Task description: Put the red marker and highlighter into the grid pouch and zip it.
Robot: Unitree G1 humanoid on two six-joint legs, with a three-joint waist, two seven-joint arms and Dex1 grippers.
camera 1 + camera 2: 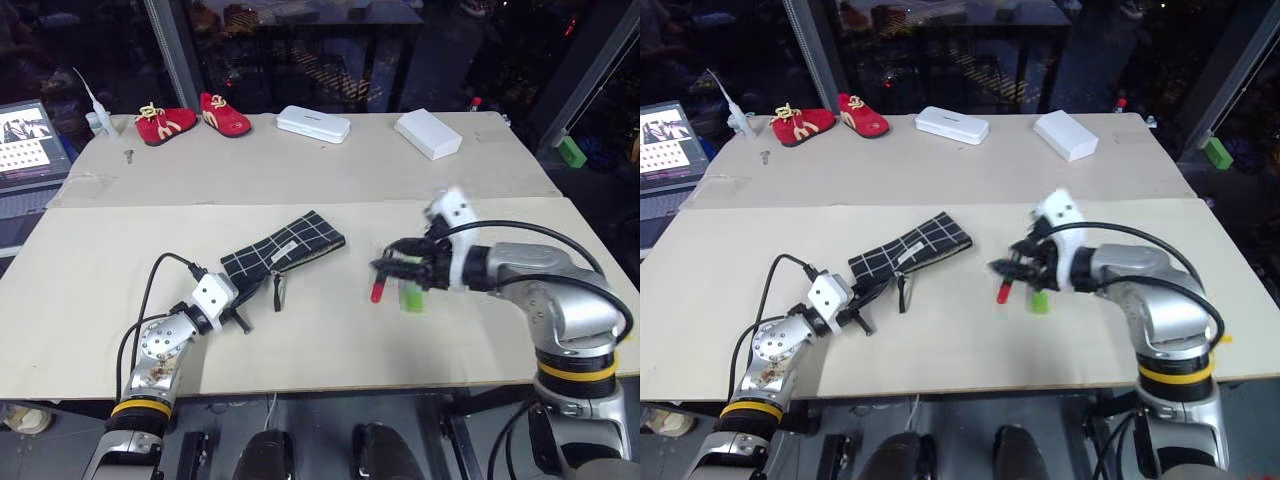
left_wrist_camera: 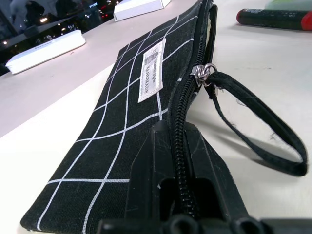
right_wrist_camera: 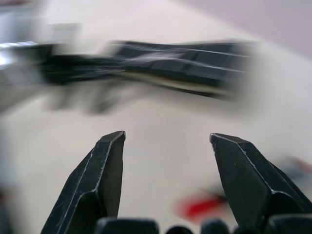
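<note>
Beige tabletop [image 1: 330,330] holds the grid pouch [image 1: 285,247] near centre, its end pinched by the left gripper [image 1: 243,312]; at its three o'clock, the right gripper [image 3: 165,146] spreads empty above the red marker [image 1: 378,292] and highlighter [image 1: 411,297].

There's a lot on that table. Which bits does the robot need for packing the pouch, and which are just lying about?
For the job:
- grid pouch
- red marker
- highlighter

Just lying about:
- red shoes
- two white cases
- small green block
- laptop
</note>
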